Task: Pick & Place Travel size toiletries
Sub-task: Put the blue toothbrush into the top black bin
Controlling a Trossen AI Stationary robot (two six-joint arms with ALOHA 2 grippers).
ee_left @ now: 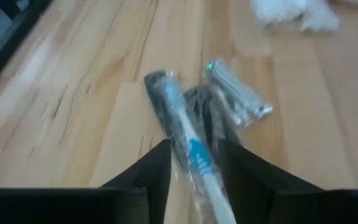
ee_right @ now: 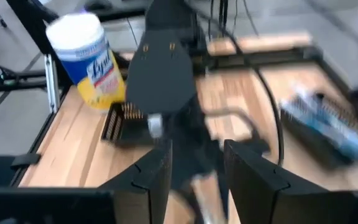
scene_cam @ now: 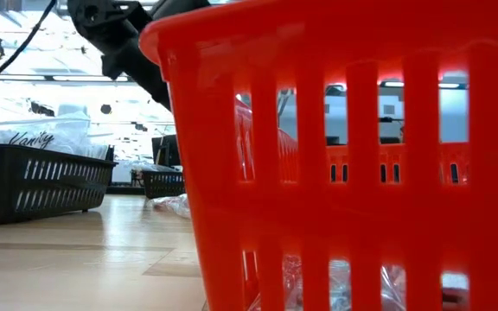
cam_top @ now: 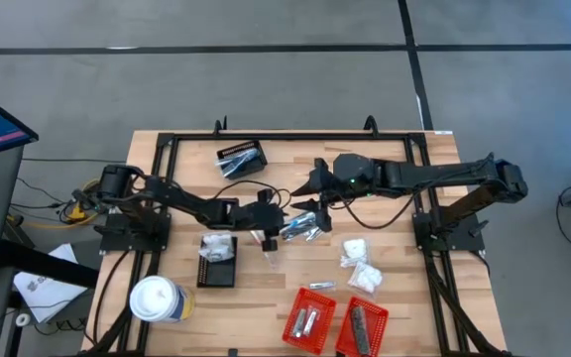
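Low view: red basket (scene_cam: 353,155) blocks most of table.
Left gripper (ee_left: 194,163): fingers parted above wrapped stick (ee_left: 188,149), blurred.
Right gripper (ee_right: 197,163): jaws apart, holding nothing visible.
Writing: "Lysol" on white tub (ee_right: 89,59); "Vanity" on packet (scene_cam: 37,138).

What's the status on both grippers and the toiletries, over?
Left gripper mid-table, wrapped toothbrush below its fingers. Right gripper close opposite, empty. Silvery tubes loose between them. Nothing blocking.
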